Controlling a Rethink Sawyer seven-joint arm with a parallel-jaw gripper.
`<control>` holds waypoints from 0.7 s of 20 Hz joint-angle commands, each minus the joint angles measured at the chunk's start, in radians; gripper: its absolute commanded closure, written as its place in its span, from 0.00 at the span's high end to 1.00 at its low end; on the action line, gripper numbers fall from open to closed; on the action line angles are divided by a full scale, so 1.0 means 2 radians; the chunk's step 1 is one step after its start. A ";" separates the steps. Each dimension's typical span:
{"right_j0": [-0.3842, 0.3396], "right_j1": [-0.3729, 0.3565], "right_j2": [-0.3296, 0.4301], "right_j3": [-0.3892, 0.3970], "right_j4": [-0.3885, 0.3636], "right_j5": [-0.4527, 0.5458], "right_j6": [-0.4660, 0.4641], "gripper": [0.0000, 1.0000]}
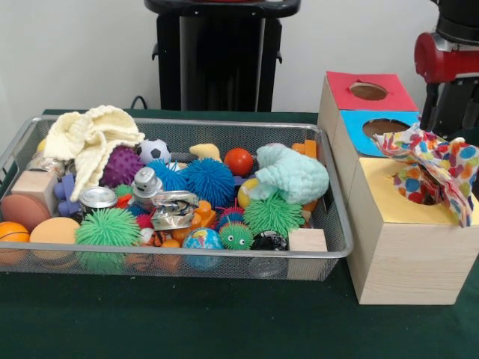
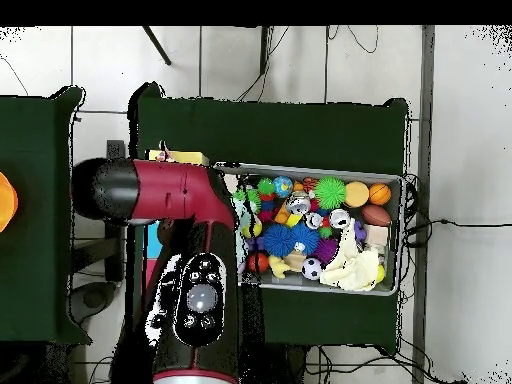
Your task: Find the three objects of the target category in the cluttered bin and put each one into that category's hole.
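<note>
Jaws hidden, state unreadable; patterned cloth point(image 1: 438, 168) drapes half out of the yellow hole point(image 1: 419, 196), yarn cloths remaining in the bin point(image 1: 329, 247) — risk: cloth slipping onto the surface.

Bright, even light; soft, faint shadows.
</note>
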 commanded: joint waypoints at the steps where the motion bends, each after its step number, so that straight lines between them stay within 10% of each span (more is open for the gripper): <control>1: -0.046 0.077 0.042 -0.017 -0.006 -0.051 0.062 1.00; 14: -0.031 0.072 0.030 -0.017 -0.012 -0.049 0.081 1.00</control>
